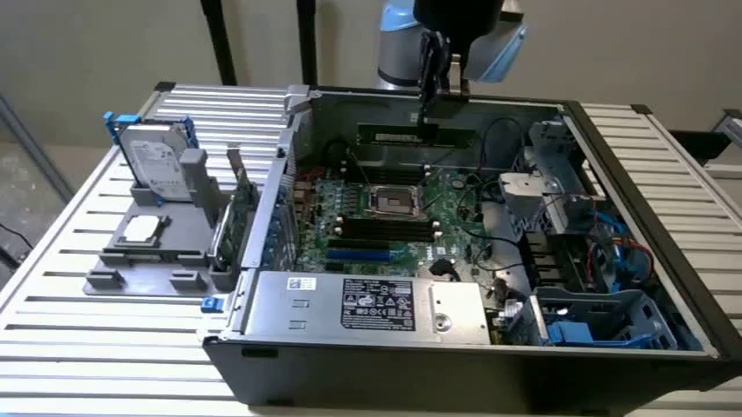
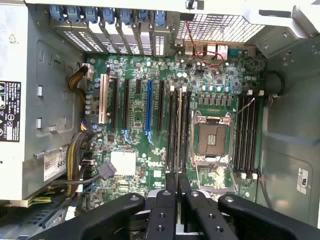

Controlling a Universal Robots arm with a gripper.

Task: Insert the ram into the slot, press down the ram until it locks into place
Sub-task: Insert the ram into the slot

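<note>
Green ram hung level over the open case, clamped between the pinched fingers of the gripper, well above the motherboard. Black slots lay parallel beside the silver CPU socket. Seen from the wrist, the stick appeared edge-on, perhaps over the nearer slots.

Lab workbench: opened PC case on slatted metal table, robot arm

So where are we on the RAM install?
Done: the ram is picked up, clamped in the fingers. In hand: it hangs above the open case, clear of the motherboard. Left: no black slot holds it yet, so seating and pressing down are undone.
</note>
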